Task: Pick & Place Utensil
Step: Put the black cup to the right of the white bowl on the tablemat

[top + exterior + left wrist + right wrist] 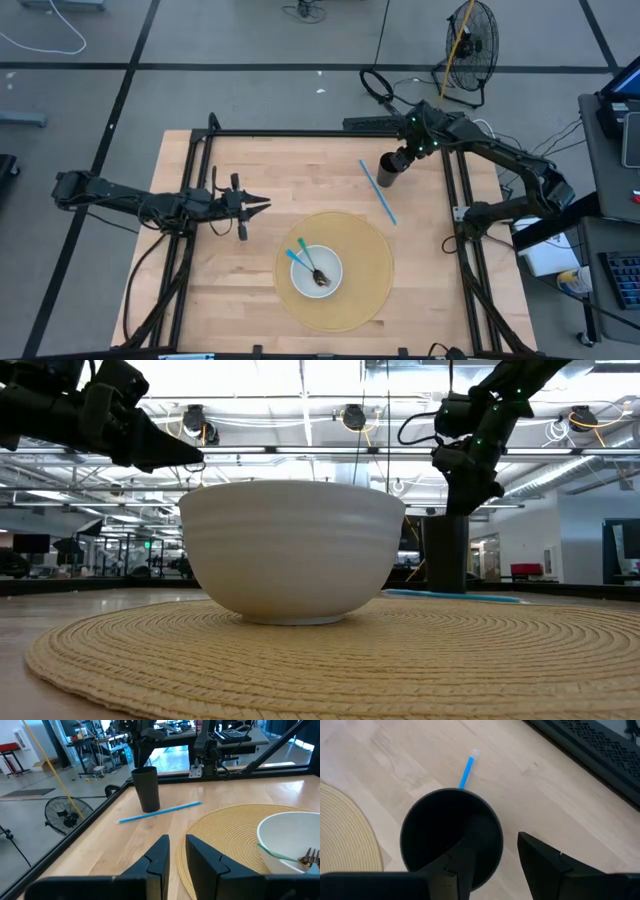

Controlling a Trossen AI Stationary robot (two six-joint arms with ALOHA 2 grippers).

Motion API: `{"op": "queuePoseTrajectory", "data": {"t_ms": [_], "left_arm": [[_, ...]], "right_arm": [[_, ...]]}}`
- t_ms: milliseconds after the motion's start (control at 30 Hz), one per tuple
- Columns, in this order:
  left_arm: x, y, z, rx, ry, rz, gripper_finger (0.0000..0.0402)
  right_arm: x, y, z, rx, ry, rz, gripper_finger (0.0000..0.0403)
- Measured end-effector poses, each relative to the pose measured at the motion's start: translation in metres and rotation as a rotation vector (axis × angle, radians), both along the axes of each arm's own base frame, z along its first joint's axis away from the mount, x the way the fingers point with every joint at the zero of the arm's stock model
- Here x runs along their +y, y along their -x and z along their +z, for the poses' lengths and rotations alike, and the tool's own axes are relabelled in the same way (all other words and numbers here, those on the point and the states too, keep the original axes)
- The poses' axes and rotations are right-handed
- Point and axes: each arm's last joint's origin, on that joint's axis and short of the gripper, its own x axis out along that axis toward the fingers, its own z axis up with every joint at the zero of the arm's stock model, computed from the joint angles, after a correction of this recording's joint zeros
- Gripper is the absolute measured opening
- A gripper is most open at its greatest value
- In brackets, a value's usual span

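Straddling the black cup [388,171]'s rim, the right gripper [485,857] stands beside a blue straw [379,192] (left gripper [176,851] slightly parted).

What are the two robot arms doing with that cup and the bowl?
The right gripper is at the black cup near the table's far side, with one finger inside the cup and one outside its rim. A blue straw lies flat on the table beside the cup. The white bowl sits on a round woven mat and already has a fork and a blue-handled utensil in it. The left gripper hangs above the table to the left of the mat, holding nothing.
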Motion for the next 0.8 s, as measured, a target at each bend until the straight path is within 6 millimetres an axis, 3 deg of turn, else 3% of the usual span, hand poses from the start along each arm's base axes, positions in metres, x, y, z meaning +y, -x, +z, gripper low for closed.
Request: {"op": "queuePoseTrajectory", "data": {"t_ms": [800], "left_arm": [[0.0, -0.0001, 0.0005, -0.004, 0.001, 0.0, 0.0067]], "right_arm": [[0.0032, 0.0025, -0.0048, 0.028, -0.042, -0.022, 0.0131]]}}
